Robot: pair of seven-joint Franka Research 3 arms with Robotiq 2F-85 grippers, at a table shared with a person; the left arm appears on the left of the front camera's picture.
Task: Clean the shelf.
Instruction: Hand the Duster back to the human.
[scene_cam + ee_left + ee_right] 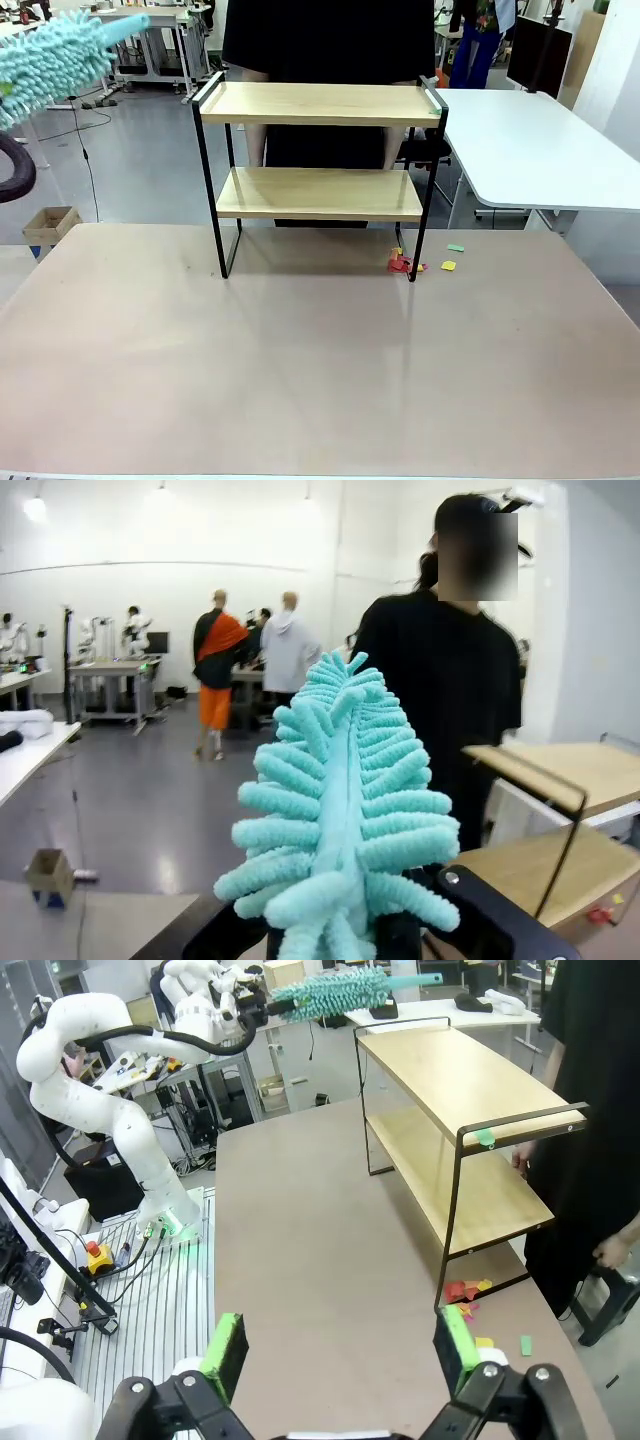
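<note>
left gripper (262, 1001) clamped on teal duster (330, 993), right gripper (340, 1345) wide open

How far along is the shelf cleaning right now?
Both boards of the shelf look bare, and coloured scraps lie on the table by its leg. In hand: the left gripper is shut on the duster, raised off to the shelf's side. Left: a green scrap on the frame; the right gripper is open.

Duster (55, 55) cut off at front view's upper left edge, shelf (560, 810) cropped at left wrist view's right edge, scraps (405, 264) too small to identify.
</note>
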